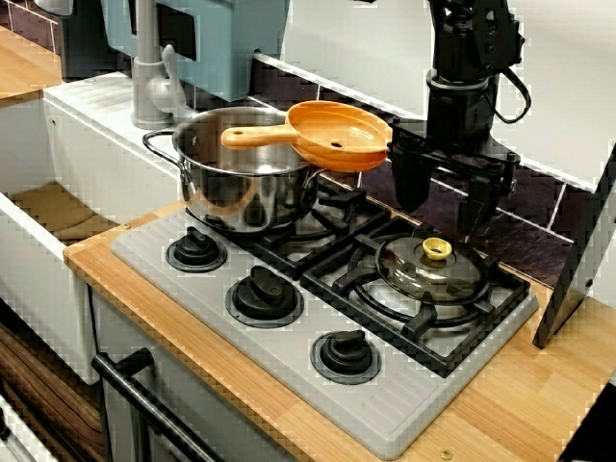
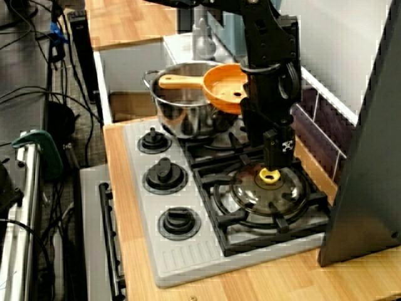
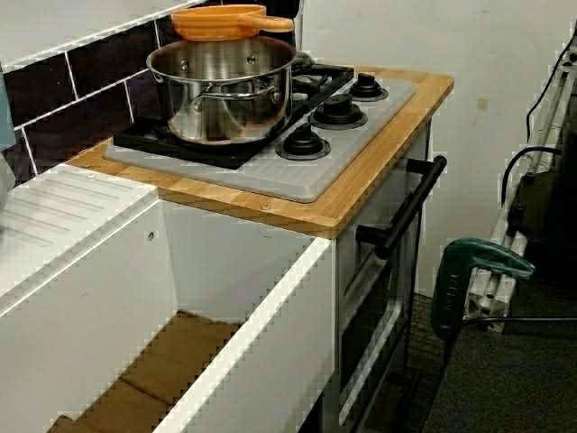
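the black gripper (image 1: 443, 214) hangs empty, its two fingers spread wide. straight beneath it, on the burner grate (image 1: 337, 274), lies a round smoky glass lid (image 1: 428, 277). its yellow knob (image 1: 436, 249) sits just under the gap, untouched. level with the gripper and off to one side stands a steel pot (image 1: 245, 183) carrying an orange plastic pan (image 1: 339, 135).

Steel pot (image 1: 245, 173) beside the gripper (image 1: 443, 214); orange pan (image 1: 337, 135) on its rim (handle pointing away); three knobs (image 1: 264, 294) farther off, in front.

The strainer (image 1: 332, 135) lies across the pot (image 1: 245, 183) on the left burner (image 1: 289, 248) — the lid (image 1: 430, 271) sits on the right one, under the gripper (image 1: 443, 214).
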Motion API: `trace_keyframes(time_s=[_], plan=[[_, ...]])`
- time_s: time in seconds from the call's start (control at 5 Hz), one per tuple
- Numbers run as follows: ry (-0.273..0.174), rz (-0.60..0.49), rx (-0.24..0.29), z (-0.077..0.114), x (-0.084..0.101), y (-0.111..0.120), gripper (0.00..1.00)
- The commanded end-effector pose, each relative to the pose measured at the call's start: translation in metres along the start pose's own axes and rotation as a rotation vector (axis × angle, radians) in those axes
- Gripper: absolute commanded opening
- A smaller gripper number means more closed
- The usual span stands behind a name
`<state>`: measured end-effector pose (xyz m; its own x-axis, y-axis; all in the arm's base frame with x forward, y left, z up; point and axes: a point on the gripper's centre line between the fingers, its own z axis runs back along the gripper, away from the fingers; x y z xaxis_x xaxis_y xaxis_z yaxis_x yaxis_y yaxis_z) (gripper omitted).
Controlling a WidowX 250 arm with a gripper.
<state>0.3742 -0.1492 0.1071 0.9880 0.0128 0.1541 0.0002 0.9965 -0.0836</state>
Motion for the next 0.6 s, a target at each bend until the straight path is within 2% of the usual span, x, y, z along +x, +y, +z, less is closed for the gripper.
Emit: trace_keyframes(time_s=[0.0, 0.4], plan=[[0.000, 0.000, 0.000, 0.0000, 0.0000, 0.0000, 1.00], [-0.025, -0.009, 0.011, 0.0097, -0.0054, -0.0095, 1.00]])
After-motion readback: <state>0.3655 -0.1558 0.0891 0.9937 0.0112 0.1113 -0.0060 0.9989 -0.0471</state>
